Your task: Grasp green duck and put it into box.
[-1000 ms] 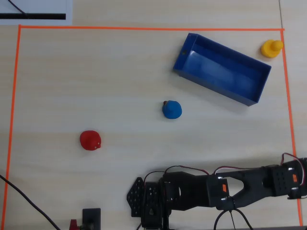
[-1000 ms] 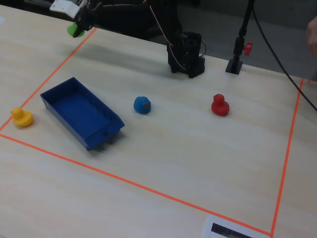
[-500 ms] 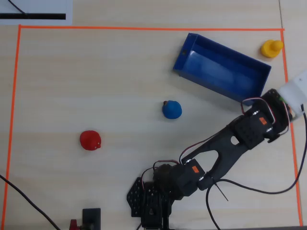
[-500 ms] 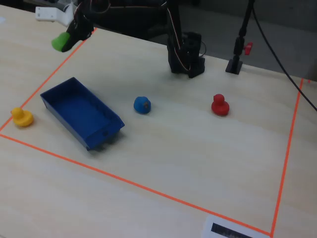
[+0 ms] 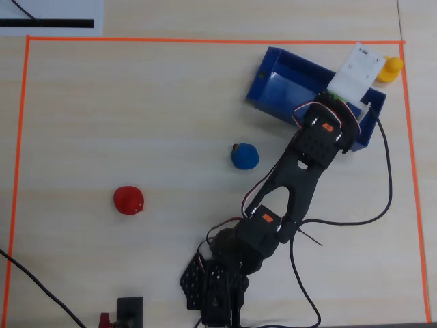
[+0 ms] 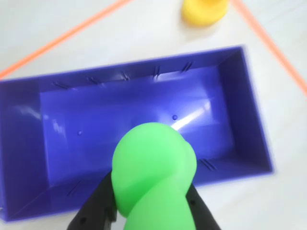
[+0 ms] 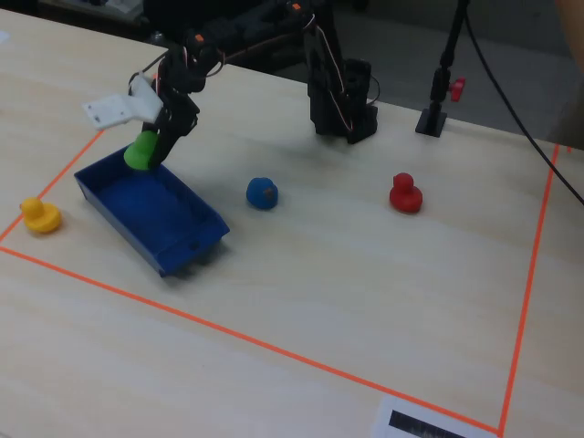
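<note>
The green duck (image 6: pixel 153 172) is held between my gripper's black fingers (image 6: pixel 98 208), above the near wall of the dark blue box (image 6: pixel 29 143). In the fixed view the duck (image 7: pixel 140 151) hangs in my gripper (image 7: pixel 144 153) over the far end of the box (image 7: pixel 196 239). In the overhead view the arm covers the duck; the box (image 5: pixel 273 78) lies at the top right and its inside looks empty.
A yellow duck (image 5: pixel 390 69) stands just outside the box by the orange tape line (image 5: pixel 205 39). A blue duck (image 5: pixel 244 156) sits mid-table and a red duck (image 5: pixel 128 200) at the left. Cables trail round the arm's base (image 5: pixel 218 287).
</note>
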Controlling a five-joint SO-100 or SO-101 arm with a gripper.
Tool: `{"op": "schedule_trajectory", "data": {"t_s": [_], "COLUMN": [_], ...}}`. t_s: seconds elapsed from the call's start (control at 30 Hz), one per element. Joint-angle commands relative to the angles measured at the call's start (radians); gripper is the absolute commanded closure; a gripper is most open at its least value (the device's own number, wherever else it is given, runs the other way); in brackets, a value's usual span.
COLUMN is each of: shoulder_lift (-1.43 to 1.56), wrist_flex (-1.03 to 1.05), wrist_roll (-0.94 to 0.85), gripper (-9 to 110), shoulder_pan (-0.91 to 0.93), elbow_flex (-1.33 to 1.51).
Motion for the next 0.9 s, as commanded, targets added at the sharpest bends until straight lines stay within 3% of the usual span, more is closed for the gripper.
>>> {"op": "schedule_trajectory", "data": {"t_s": [0.0, 0.17, 0.5, 0.7, 0.87], "shoulder_lift": [-0.061, -0.179, -0.23, -0.115, 0.186], "wrist_flex": [-0.052, -0.089, -0.161, -0.126, -0.011], "wrist_roll": [-0.028, -0.075, -0.077, -0.034, 0.038], "gripper": [92, 81, 72, 74, 79], "shoulder_pan": [-0.012, 0.005, 0.038, 0.031, -0.055], "elbow_flex": [-0.091, -0.172, -0.238, -0.209, -0.051]}}
